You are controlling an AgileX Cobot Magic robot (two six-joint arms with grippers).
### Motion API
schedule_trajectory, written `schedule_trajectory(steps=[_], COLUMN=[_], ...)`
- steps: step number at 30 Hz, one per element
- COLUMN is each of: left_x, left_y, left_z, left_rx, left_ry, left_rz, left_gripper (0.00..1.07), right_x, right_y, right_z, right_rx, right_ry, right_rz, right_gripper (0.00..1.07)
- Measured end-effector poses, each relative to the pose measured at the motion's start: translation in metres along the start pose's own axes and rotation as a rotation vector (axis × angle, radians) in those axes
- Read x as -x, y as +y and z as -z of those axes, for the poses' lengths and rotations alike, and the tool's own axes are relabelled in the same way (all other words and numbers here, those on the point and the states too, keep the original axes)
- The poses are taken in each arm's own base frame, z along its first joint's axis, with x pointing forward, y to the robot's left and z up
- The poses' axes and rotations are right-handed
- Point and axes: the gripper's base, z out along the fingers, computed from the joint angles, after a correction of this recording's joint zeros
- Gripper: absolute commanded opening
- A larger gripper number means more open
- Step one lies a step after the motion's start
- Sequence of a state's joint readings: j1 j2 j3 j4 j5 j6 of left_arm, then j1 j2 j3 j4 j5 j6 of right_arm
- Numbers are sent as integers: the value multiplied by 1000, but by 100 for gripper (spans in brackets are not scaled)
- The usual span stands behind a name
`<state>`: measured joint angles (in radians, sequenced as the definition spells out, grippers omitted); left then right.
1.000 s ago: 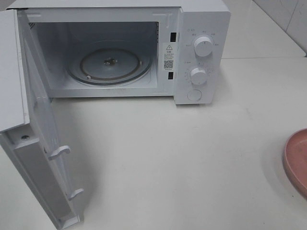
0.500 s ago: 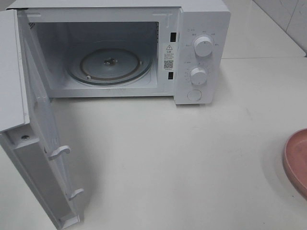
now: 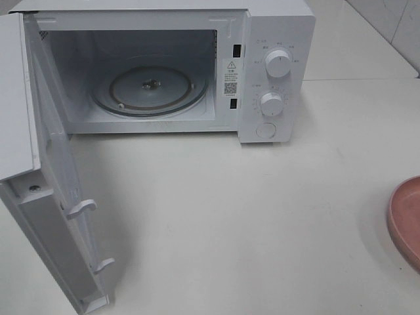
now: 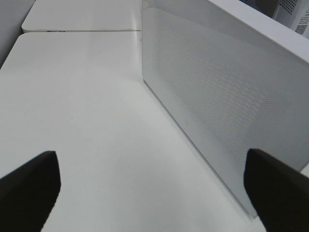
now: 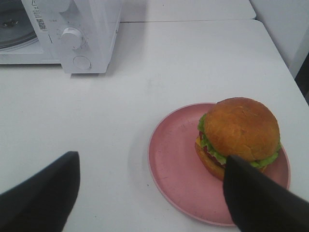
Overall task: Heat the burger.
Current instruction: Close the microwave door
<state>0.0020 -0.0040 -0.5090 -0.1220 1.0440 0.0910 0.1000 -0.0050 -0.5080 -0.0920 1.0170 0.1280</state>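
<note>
Looking from overhead, only the microwave (image 3: pixel 197 65), its door (image 3: pixel 46 197) swung open, and the rim of a pink plate (image 3: pixel 407 220) appear. Only the right wrist view reveals the burger (image 5: pixel 239 135), sitting on that plate, just ahead of the right gripper (image 5: pixel 149 193), fingers spread wide, none touching it. The left gripper (image 4: pixel 154 188) is equally wide, beside the door.

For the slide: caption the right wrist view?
Open right claw above burger on pink plate, microwave behind.
</note>
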Motion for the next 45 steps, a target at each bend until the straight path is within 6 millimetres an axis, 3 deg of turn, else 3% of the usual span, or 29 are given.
schedule_trajectory(steps=[10,15,17,18,20,21,23,24,25,26,27,28,31,32,34,36,37,41,45], left_x=[2,14,21,21,30,30,38,38,43,43,47,51,52,54,55,54,54,40,31], left_y=[-1,0,1,1,3,3,4,4,6,6,7,9,11,13,14,18,18,23,25], left_z=[2,0,-8,-8,-18,-18,-28,-28,-36,-36,-44,-55,-61,-72,-78,-104,-104,-133,-146], left_rx=[-13,-10,-7,-7,-3,-3,2,2,6,6,11,23,29,43,46,61,61,83,97], left_ry=[-14,-38,-25,-25,-19,-19,-16,-16,-10,-10,3,33,53,82,83,63,63,5,-44], left_rz=[46,81,90,90,97,97,103,103,107,107,110,106,103,95,92,72,72,65,64], left_gripper=[98,87,75,75,57,57,40,40,27,27,9,0,0,0,0,0,0,0,0], right_x=[0,0,0,0,0,0,0,0,0,0,0,0,0,0,0,0,0,0,0], right_y=[0,0,0,0,0,0,0,0,0,0,0,0,0,0,0,0,0,0,0], right_z=[0,0,0,0,0,0,0,0,0,0,0,0,0,0,0,0,0,0,0], right_rx=[0,0,0,0,0,0,0,0,0,0,0,0,0,0,0,0,0,0,0], right_ry=[0,0,0,0,0,0,0,0,0,0,0,0,0,0,0,0,0,0,0], right_rz=[0,0,0,0,0,0,0,0,0,0,0,0,0,0,0,0,0,0,0], right_gripper=[76,76,76,76,76,76,76,76,76,76,76,76,76,76,76,76,76,76,76])
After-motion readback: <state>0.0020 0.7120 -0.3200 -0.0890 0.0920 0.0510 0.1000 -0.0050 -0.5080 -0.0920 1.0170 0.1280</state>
